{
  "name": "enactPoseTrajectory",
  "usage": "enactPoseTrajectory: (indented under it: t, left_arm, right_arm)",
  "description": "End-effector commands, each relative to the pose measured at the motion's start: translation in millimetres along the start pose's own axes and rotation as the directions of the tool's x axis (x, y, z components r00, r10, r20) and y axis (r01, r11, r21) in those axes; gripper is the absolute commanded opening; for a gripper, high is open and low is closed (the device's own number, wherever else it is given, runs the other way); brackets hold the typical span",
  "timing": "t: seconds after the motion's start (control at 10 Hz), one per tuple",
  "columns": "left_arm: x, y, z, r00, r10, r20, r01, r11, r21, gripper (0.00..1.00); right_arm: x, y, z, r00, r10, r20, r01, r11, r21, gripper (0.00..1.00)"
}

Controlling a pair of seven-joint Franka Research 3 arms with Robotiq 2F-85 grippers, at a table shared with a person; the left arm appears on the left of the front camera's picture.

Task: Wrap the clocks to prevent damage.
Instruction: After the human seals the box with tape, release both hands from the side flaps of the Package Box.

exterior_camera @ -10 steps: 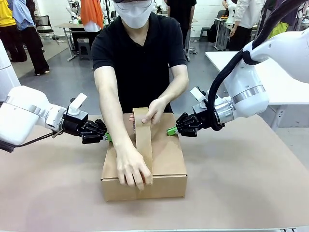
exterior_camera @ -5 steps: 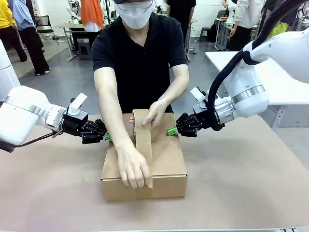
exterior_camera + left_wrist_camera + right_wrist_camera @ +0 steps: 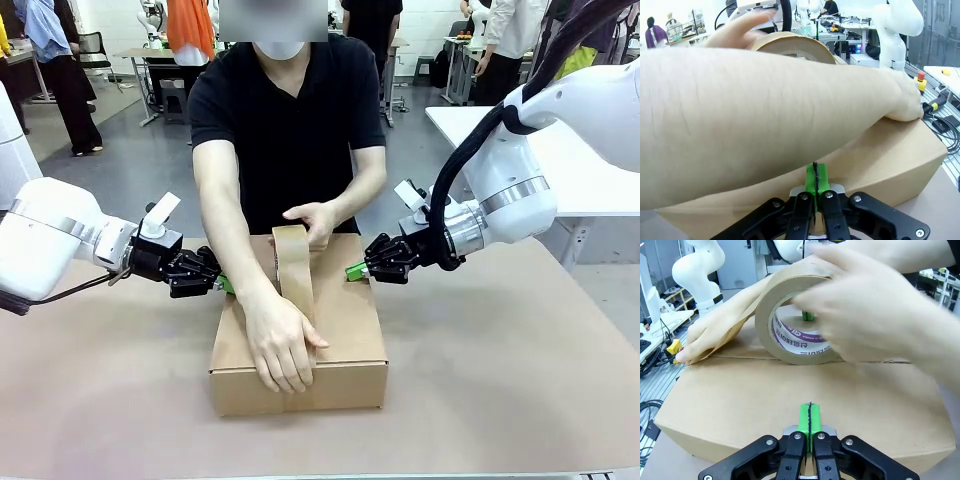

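- Since a second ago the person's near hand [image 3: 280, 340] has slid from the near top edge of the cardboard box [image 3: 350, 330] a little up onto the lid, pressing the brown tape strip [image 3: 293, 270] flat along the centre seam.
- Over the same second the person's far hand [image 3: 312, 218] has changed its grip on the tape roll [image 3: 792, 325] near the far edge of the box, and the strip arches up from the lid to the roll.
- Neither arm has shifted across the three front pictures: the left gripper [image 3: 210, 278] sits at the box's left side near its far corner, the right gripper [image 3: 362, 268] at the right side opposite.
- Each wrist view shows green pads pressed together with no gap and nothing between them, tips reaching over the edge of the box's lid; whether they touch it cannot be told. Both sets of jaws are together and empty.
- The box rests on the brown desk [image 3: 500, 380] between the grippers, flaps down. No clock is visible; any would be inside, but that cannot be confirmed.
- Judged from this, the sealing step is well under way: tape covers most of the seam and wraps the near face, while the far end is not yet pressed down or cut.
- The grippers appear to be bracing the box sideways while the person tapes.
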State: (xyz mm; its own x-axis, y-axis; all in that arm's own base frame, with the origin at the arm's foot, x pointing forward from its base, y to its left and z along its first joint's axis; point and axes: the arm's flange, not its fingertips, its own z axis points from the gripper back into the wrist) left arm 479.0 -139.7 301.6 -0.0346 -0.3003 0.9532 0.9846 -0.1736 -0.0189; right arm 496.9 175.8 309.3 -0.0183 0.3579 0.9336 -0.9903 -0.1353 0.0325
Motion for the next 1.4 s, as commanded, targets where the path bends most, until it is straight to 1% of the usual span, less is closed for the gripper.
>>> enactPoseTrajectory:
  t: [0.0, 1.3]
  left_arm:
    - [-1.9, -0.3, 0.1, 1.000, 0.000, -0.009, 0.000, 1.000, 0.008, 0.00]
    - [-1.9, -0.3, 0.1, 1.000, 0.000, -0.009, 0.000, 1.000, 0.008, 0.00]
  right_arm:
    - [-2.7, 0.3, -2.8, 1.000, -0.006, -0.006, 0.006, 1.000, -0.004, 0.01]
    - [-2.7, 0.3, -2.8, 1.000, -0.006, -0.006, 0.006, 1.000, -0.004, 0.01]
